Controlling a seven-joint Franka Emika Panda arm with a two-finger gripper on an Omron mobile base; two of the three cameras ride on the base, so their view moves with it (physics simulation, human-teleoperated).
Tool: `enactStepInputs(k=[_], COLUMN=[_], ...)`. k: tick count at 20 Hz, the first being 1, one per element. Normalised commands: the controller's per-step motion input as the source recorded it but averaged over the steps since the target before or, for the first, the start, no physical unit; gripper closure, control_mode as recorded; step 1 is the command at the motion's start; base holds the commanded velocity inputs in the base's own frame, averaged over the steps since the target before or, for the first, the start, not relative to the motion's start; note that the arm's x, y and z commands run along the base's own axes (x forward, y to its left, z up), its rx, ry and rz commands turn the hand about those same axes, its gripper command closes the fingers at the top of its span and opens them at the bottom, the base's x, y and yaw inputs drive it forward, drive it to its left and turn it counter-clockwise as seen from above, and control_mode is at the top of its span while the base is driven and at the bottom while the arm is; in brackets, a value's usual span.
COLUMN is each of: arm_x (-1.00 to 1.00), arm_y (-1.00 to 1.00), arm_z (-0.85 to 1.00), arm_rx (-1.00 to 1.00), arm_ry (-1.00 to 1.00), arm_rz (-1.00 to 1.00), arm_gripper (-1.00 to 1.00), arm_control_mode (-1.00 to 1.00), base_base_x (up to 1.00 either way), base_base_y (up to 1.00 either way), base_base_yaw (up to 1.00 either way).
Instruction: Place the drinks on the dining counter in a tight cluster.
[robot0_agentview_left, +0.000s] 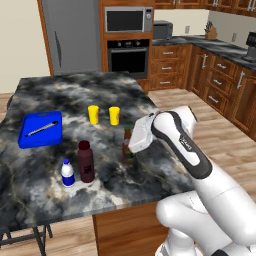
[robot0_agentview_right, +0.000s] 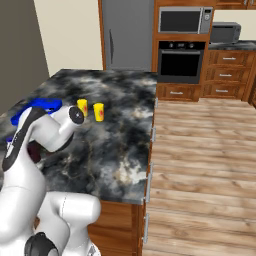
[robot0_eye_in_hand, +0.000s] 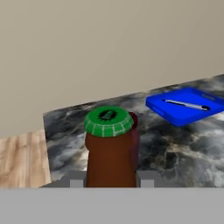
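One beer bottle (robot0_eye_in_hand: 110, 151) clamped at neck in gripper (robot0_eye_in_hand: 112, 183) | glass: stiff, slick, top-heavy | near dining counter (robot0_agentview_left: 115, 90) right edge

The beer bottle (robot0_agentview_left: 127, 146) is partly being hidden behind the white hand in the left base view, and its lower body is being cut off in the hand view. The maroon bottle (robot0_agentview_right: 35, 150) is being blocked by the arm in the right base view.

Three bottles — white (robot0_agentview_left: 67, 173), maroon (robot0_agentview_left: 86, 161), brown (robot0_agentview_left: 127, 146) — two yellow cups (robot0_agentview_left: 93, 114), one blue tray (robot0_agentview_left: 41, 129).
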Motion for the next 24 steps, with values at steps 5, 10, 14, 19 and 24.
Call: enactStepInputs(k=[5,10,14,19,24], arm_x=[0.4,0.3,0.08,-0.1,-0.21], arm_y=[0.23,0.01,-0.01,0.0,0.02], arm_z=[-0.17,-0.26,-0.07,-0.1,-0.39], arm_rx=[0.0,0.0,0.0,0.0,0.01], arm_ry=[0.0,0.01,0.01,0.0,0.0], arm_rz=[0.0,0.02,0.02,0.0,0.0], arm_gripper=[1.0,1.0,1.0,1.0,1.0], arm_control_mode=[-1.0,-1.0,-1.0,-1.0,-1.0], base_base_x=[0.0,0.0,0.0,0.0,0.0], base_base_y=[0.0,0.0,0.0,0.0,0.0], base_base_yaw=[0.0,0.0,0.0,0.0,0.0])
